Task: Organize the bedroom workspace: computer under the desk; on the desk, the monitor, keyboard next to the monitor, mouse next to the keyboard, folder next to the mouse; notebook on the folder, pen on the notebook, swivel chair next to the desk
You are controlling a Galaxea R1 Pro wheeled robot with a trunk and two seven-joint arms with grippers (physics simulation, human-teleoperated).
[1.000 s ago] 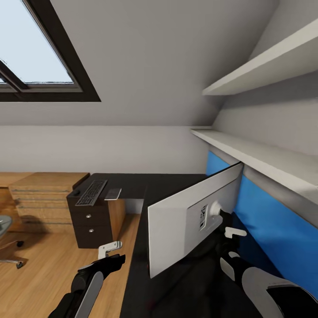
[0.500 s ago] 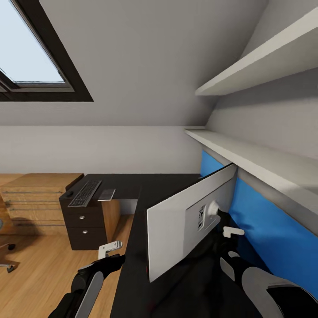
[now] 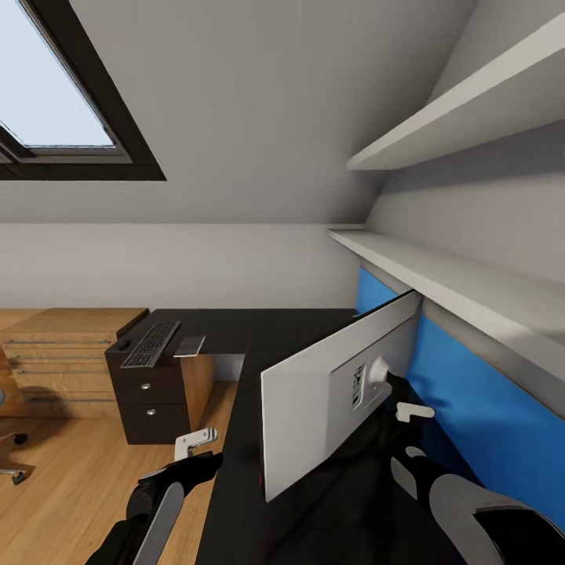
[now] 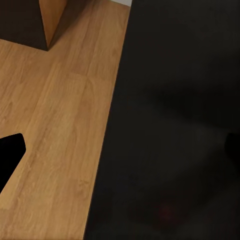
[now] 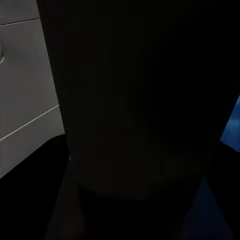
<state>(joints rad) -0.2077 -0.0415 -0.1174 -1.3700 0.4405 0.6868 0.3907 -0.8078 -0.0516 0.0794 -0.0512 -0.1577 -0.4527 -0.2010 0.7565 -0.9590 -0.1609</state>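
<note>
The monitor [image 3: 329, 396] stands tilted over the black desk [image 3: 259, 337], its pale grey back toward me and a red dot at its lower near corner. My right gripper [image 3: 404, 414] is behind it at the stem. In the right wrist view the dark stem [image 5: 135, 100] fills the space between the fingers, so it looks shut on it. My left gripper [image 3: 196, 442] hangs open over the floor beside the desk edge [image 4: 107, 150]. On the far desk wing lie the keyboard [image 3: 151, 344], the small dark mouse [image 3: 123, 344] and the grey notebook [image 3: 190, 345]. The swivel chair [image 3: 8, 463] barely shows at the left edge.
A black drawer unit [image 3: 149, 400] with silver knobs stands under the far wing, and a wooden dresser [image 3: 63, 353] stands beside it. Two white shelves [image 3: 439, 275] overhang the blue wall panel [image 3: 471, 408] close behind the monitor. Wooden floor [image 3: 71, 486] lies at the left.
The view swung slightly right over the first half second, shifting the desk and dresser left in the picture. Since then nothing has moved.
</note>
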